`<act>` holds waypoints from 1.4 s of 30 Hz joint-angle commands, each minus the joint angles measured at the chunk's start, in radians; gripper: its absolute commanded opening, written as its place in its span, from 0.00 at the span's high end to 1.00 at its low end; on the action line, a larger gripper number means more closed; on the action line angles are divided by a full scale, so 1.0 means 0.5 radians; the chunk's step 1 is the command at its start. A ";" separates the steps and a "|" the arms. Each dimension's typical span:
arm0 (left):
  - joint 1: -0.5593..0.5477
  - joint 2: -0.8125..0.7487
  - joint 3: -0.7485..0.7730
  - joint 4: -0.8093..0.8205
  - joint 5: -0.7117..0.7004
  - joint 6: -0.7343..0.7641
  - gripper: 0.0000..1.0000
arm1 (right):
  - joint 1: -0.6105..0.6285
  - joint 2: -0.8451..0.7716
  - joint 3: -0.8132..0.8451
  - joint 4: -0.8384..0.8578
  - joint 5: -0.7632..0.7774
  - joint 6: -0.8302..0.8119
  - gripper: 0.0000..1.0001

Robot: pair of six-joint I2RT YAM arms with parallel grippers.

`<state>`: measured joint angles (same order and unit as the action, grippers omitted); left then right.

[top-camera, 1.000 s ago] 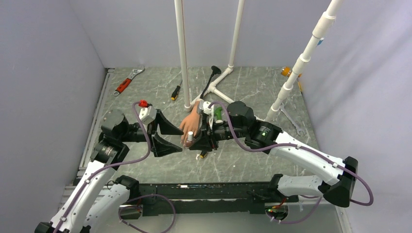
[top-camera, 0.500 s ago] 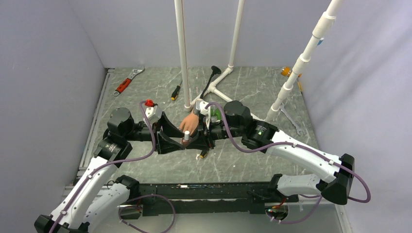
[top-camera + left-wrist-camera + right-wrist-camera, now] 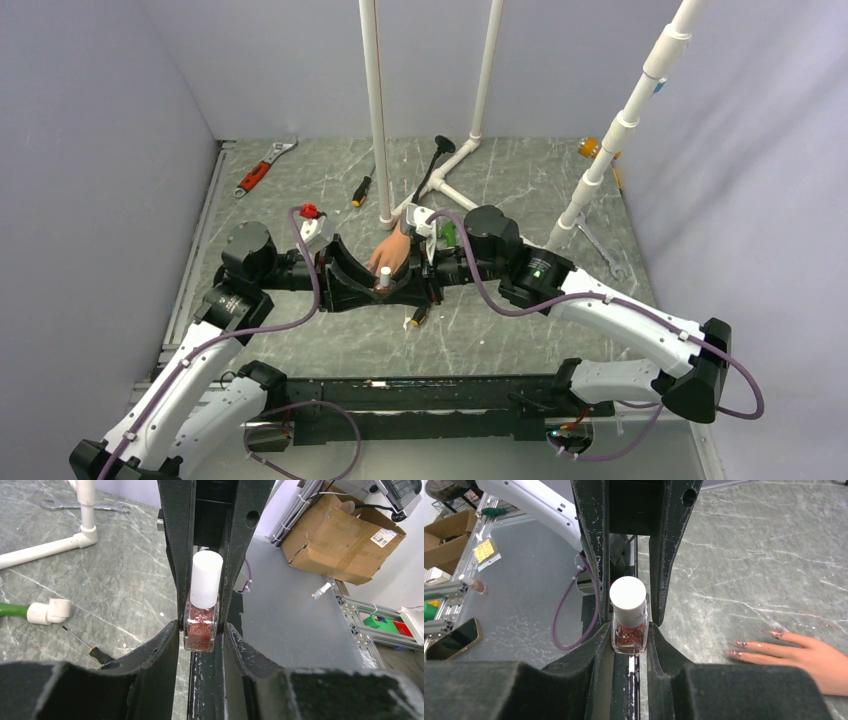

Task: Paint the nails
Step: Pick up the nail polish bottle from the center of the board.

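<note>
A glass nail polish bottle [image 3: 629,632] of reddish glitter with a white cap [image 3: 383,283] stands upright between both grippers. My right gripper [image 3: 630,627] is shut on its glass body. From the opposite side my left gripper [image 3: 201,627] has its part-open jaws around the same bottle [image 3: 201,627]. The peach mannequin hand [image 3: 390,255] lies flat just behind the grippers. In the right wrist view its fingers [image 3: 809,660] point left, and the nails [image 3: 739,644] carry reddish glitter. The rest of the nails are hidden.
White PVC pipe posts [image 3: 376,110] rise behind the hand. A red-handled wrench [image 3: 262,168], a screwdriver [image 3: 361,190] and a black tool [image 3: 432,165] lie at the back. A spanner [image 3: 600,250] rests on the right. A small item [image 3: 417,320] lies in front of the grippers.
My left gripper has moved right to the bottle and its wide-open jaws have partly closed around it. The right gripper has kept its hold and shifted only slightly.
</note>
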<state>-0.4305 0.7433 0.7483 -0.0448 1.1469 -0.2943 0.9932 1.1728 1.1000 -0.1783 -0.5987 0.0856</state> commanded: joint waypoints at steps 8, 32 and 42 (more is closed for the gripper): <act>-0.029 -0.043 0.045 0.321 -0.019 -0.212 0.54 | 0.020 -0.085 -0.002 0.078 -0.100 -0.070 1.00; -0.092 -0.070 0.046 0.165 -0.116 -0.137 0.56 | 0.038 -0.132 0.030 0.120 -0.059 -0.049 1.00; -0.145 -0.055 0.007 0.324 -0.136 -0.220 0.69 | 0.061 -0.131 0.021 0.128 -0.013 -0.056 1.00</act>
<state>-0.4873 0.7170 0.7483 0.0570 1.0943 -0.3882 1.0115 1.1339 1.0985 -0.1772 -0.6247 0.0673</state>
